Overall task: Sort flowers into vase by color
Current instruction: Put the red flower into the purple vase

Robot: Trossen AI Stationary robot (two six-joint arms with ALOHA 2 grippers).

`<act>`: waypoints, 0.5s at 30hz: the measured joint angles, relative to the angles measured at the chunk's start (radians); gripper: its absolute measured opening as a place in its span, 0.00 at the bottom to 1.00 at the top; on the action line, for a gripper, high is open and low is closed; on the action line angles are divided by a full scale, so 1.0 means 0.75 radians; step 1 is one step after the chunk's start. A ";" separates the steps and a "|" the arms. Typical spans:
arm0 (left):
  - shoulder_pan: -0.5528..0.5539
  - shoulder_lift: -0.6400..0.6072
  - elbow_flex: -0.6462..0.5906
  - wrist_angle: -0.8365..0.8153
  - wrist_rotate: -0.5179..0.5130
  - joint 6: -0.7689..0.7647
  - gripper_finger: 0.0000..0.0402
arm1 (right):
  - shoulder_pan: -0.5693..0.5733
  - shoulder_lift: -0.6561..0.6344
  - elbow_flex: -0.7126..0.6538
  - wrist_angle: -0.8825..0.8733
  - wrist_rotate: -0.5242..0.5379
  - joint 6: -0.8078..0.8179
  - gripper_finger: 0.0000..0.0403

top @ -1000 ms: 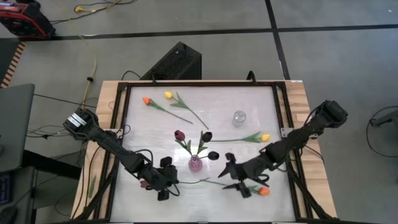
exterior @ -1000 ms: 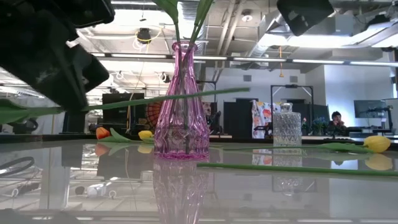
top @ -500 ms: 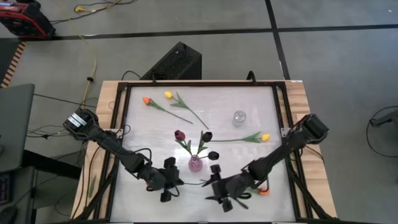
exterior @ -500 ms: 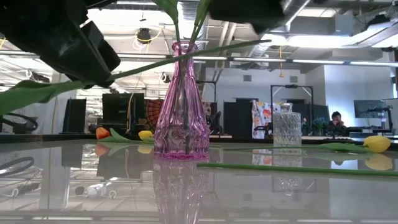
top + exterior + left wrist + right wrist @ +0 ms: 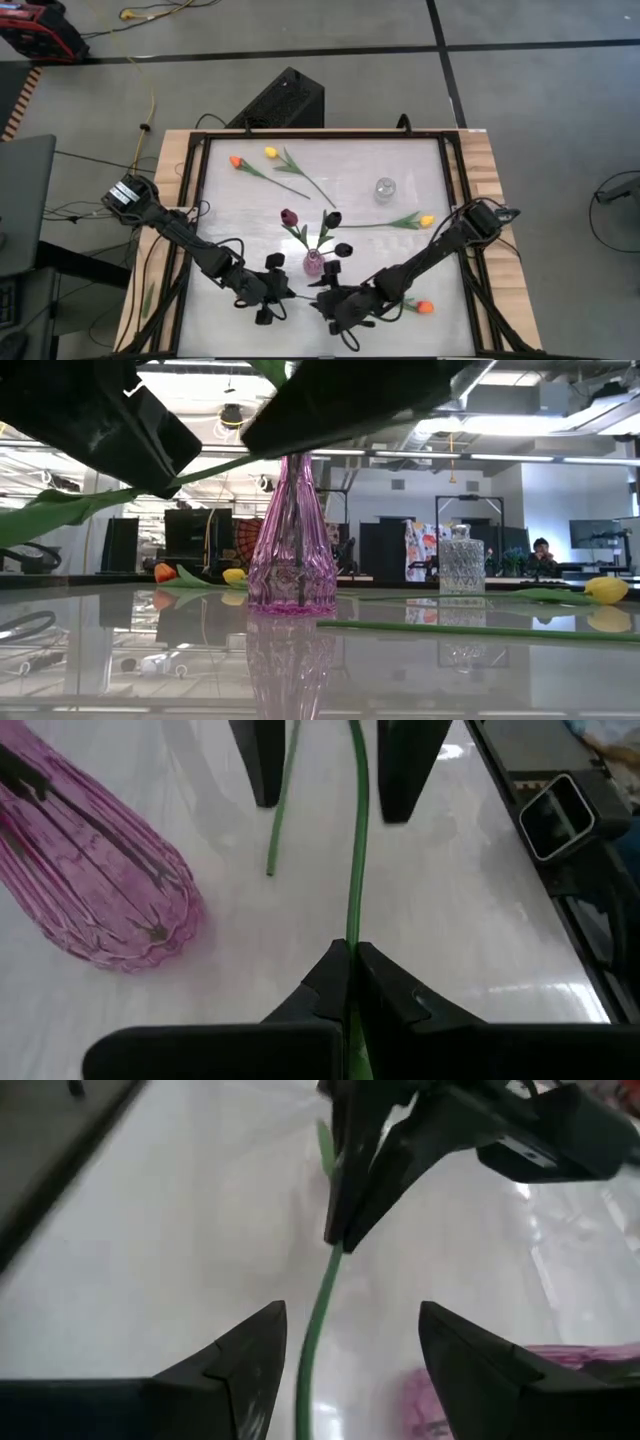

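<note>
Beside pink vase, left end effector pinches stem

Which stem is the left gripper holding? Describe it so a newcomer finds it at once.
Start at the pink ribbed glass vase near the table's front edge. Just in front of it the left gripper is shut on a thin green flower stem, lifted off the table and reaching between the right gripper's open fingers.

Bench: white glossy top in a dark frame with wooden side edges. A pink vase stands near centre-front, holding dark tulips. A clear glass jar stands right of centre. Lying flat: orange tulip and yellow tulip far left, yellow tulip right, orange tulip near right.
</note>
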 joint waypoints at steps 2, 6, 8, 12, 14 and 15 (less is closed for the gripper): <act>0.000 0.000 0.000 0.002 0.008 0.023 0.00 | -0.006 -0.006 0.002 -0.028 0.004 0.076 0.61; 0.001 0.000 0.000 0.002 0.016 0.062 0.00 | -0.005 -0.005 0.000 -0.110 -0.003 0.185 0.53; 0.002 0.000 0.000 0.002 0.012 0.064 0.00 | -0.005 -0.005 0.000 -0.152 -0.017 0.240 0.47; 0.002 0.000 0.000 0.003 0.013 0.065 0.00 | -0.004 -0.003 0.000 -0.179 -0.033 0.310 0.37; 0.002 0.000 0.000 0.002 0.013 0.065 0.00 | -0.002 -0.003 0.000 -0.176 -0.035 0.311 0.32; 0.002 0.000 0.000 0.002 0.013 0.065 0.00 | 0.001 -0.003 0.000 -0.176 -0.035 0.311 0.30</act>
